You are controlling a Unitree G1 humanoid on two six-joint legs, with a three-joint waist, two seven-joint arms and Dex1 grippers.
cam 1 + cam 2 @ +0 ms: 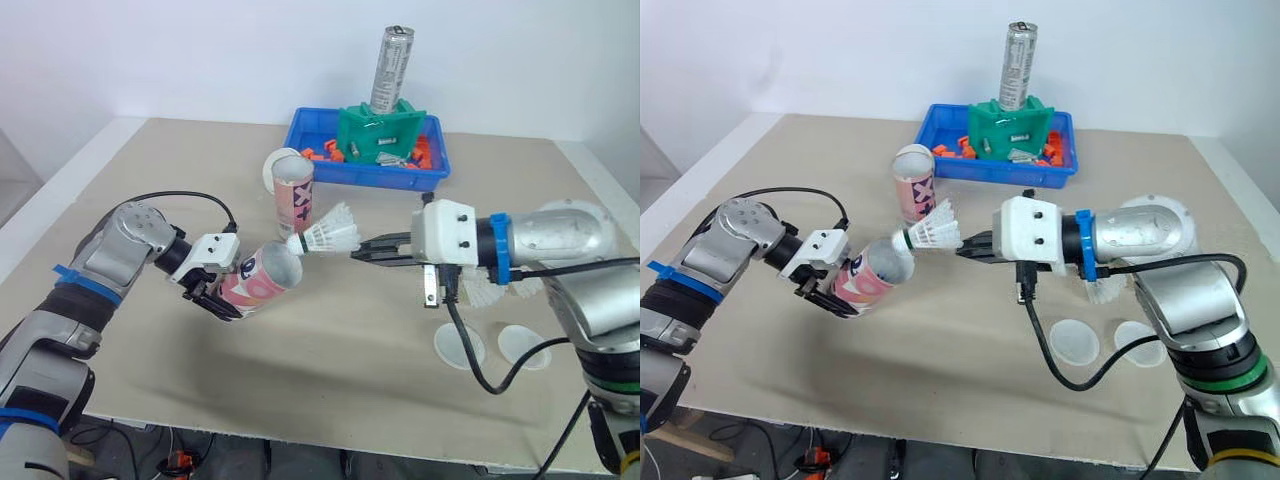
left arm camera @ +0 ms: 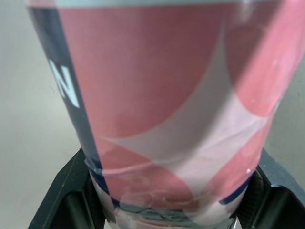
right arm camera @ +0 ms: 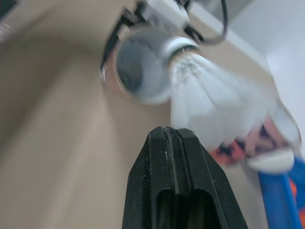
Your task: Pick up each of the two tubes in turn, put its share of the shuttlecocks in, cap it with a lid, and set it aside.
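Here, the left tool (image 1: 214, 292) is clamped round the pink-and-white cardboard tube (image 1: 262, 278), which is tilted above the counter (image 1: 330, 340) with its open mouth facing the right arm. The right tool (image 1: 360, 251), fingers pinched together on the white feathered shuttlecock (image 1: 330, 236), holds its cork just at that mouth's rim, axes nearly in line. A white "N" shows on the tube's navy stripe.

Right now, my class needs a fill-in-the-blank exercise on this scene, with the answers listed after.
The right gripper holds a shuttlecock by its ____.
The left gripper holds one tube ____, not upright.
The other tube stands on the ____.
Near the right arm lie ____ lids.
Missing words: feathers; tilted; table; two.
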